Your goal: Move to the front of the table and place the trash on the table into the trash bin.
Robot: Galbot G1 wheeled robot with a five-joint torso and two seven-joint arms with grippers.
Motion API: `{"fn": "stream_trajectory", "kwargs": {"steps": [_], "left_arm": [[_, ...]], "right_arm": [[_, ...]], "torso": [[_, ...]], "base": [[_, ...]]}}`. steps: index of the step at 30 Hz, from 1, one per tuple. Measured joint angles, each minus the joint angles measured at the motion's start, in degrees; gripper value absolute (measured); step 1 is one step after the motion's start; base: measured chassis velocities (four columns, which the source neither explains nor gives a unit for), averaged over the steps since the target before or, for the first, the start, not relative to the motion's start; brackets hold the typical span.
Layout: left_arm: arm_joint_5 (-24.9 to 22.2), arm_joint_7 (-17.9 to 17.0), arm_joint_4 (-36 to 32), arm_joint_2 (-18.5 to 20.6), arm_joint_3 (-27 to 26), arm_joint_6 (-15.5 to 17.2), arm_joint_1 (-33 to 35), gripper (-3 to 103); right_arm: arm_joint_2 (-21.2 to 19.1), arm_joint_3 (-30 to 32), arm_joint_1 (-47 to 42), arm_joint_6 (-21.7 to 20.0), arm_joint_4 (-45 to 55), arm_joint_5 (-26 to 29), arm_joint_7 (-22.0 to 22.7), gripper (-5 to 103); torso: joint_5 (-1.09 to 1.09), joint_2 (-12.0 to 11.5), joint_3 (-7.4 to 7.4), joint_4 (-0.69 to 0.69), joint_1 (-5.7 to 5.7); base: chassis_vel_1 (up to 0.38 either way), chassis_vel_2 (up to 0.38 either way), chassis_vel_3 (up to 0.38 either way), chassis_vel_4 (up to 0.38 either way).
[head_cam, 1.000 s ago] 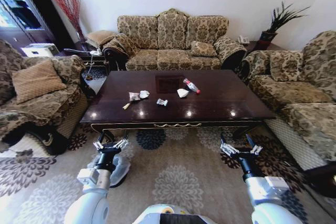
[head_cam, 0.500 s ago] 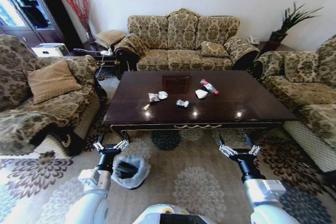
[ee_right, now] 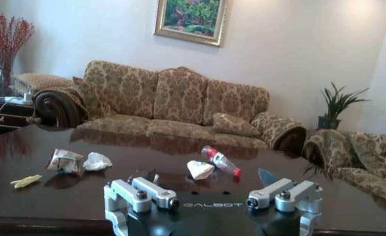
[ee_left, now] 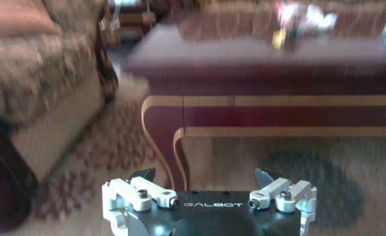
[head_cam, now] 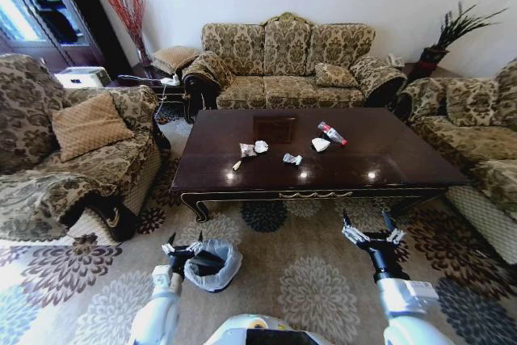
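Head view has shifted since a second ago, so my camera moved. Nearest, my left gripper [head_cam: 182,249] and right gripper [head_cam: 373,237] hang spread apart, holding nothing, over the carpet. The trash bin [head_cam: 212,264] now sits just beside the left one. Farther off, the trash [head_cam: 287,152] lies mid-tabletop [head_cam: 388,159].

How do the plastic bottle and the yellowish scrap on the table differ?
The plastic bottle is clear with a red label; the yellowish scrap is plain yellow. The bottle is bigger and lies toward the table's right, the scrap toward its left. Both lie flat, untouched.
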Motion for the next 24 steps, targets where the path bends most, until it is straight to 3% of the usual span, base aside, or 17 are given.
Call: {"fn": "stream_trajectory", "kwargs": {"steps": [5, 14, 18, 24], "left_arm": [[-0.5, 0.8, 6.5, 0.2, 0.4, 1.5, -2.4, 100], [-0.8, 1.2, 25.0, -0.2, 0.1, -0.3, -11.7, 100], [-0.9, 1.1, 29.5, -0.3, 0.1, -1.3, -14.2, 100], [-1.5, -0.3, 42.9, 0.0, 0.5, -2.2, -22.7, 100]], "right_arm": [[-0.1, 1.2, -0.4, 0.3, 0.0, 1.3, 0.4, 100], [0.1, 2.6, -0.8, 0.8, -0.2, 2.2, 0.6, 100], [0.3, 2.5, -1.0, 0.9, -0.2, 2.0, 0.6, 100], [0.2, 2.3, -2.1, 1.2, -0.1, 2.0, 0.7, 100]], "torso": [[0.05, 0.0, 0.00, 0.03, 0.00], [0.04, 0.0, 0.00, 0.02, 0.00], [0.02, 0.0, 0.00, 0.01, 0.00], [0.03, 0.0, 0.00, 0.00, 0.00]], "base": [[0.000, 0.000, 0.000, 0.000], [0.000, 0.000, 0.000, 0.000], [0.000, 0.000, 0.000, 0.000], [0.000, 0.000, 0.000, 0.000]]}}
